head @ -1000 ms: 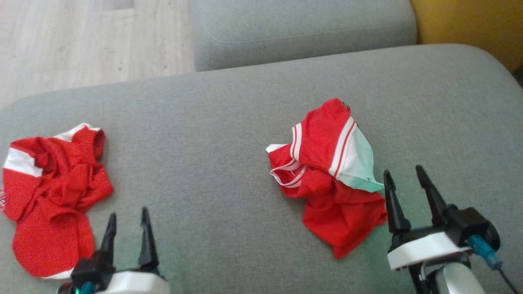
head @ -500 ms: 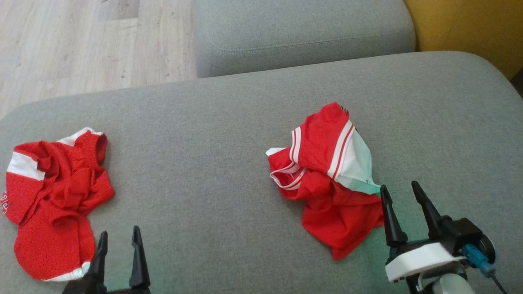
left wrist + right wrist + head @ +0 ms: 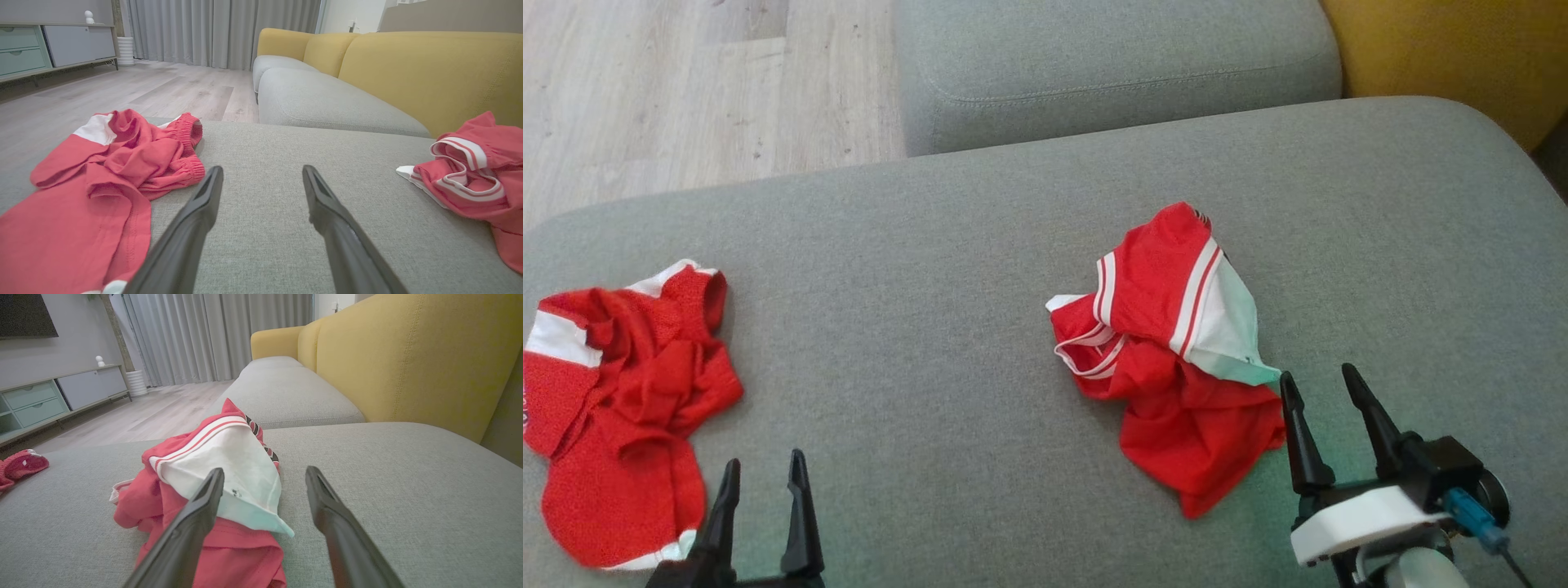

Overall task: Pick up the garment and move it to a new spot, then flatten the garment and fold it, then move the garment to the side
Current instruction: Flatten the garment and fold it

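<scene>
A crumpled red garment with white stripes and a pale mint panel (image 3: 1176, 359) lies right of centre on the grey fabric sofa seat (image 3: 931, 310), the right gripper (image 3: 1316, 373) just beside its near edge, fingers spread and empty, while the left gripper (image 3: 765, 458), likewise spread and empty, hovers near a second crumpled red-and-white garment (image 3: 621, 408).

You've got two crumpled red-and-white fabric garments, the left garment (image 3: 621, 392) and the right garment (image 3: 1168, 286), three grey woven seat cushions (image 3: 327, 102), and what look like three yellow back cushions (image 3: 429, 69).
</scene>
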You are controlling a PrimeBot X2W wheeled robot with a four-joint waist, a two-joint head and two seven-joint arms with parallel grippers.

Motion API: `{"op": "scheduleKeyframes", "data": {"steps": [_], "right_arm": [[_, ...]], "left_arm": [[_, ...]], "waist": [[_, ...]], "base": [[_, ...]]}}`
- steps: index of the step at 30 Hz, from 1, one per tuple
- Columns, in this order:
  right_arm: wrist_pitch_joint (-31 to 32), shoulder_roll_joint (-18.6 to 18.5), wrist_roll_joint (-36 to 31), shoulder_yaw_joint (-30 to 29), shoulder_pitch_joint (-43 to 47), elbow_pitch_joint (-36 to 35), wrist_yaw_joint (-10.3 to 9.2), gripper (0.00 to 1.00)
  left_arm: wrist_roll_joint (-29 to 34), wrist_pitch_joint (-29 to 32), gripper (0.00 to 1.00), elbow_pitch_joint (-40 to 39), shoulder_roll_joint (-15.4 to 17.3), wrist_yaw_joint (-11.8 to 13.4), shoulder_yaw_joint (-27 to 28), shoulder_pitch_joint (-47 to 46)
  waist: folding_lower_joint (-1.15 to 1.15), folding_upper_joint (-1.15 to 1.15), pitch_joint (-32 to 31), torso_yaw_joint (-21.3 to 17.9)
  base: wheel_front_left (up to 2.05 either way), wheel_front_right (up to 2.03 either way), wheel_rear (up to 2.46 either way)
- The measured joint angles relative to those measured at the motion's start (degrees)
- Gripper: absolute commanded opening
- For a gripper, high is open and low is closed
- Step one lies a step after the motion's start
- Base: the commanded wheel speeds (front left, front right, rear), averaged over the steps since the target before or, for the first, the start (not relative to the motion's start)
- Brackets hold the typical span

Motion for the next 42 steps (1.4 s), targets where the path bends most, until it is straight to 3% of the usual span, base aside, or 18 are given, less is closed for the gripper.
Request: {"op": "scheduleKeyframes", "data": {"steps": [42], "right_arm": [[0.0,0.1,0.0,1.1,-0.2,-0.1,0.00,1.00]], "left_arm": [[0.5,0.0,1.00,-0.1,-0.2,-0.2,-0.5,-1.1]], "waist": [[0.00,0.00,0.8,-2.1]], "base": [[0.00,0.00,0.00]]}}
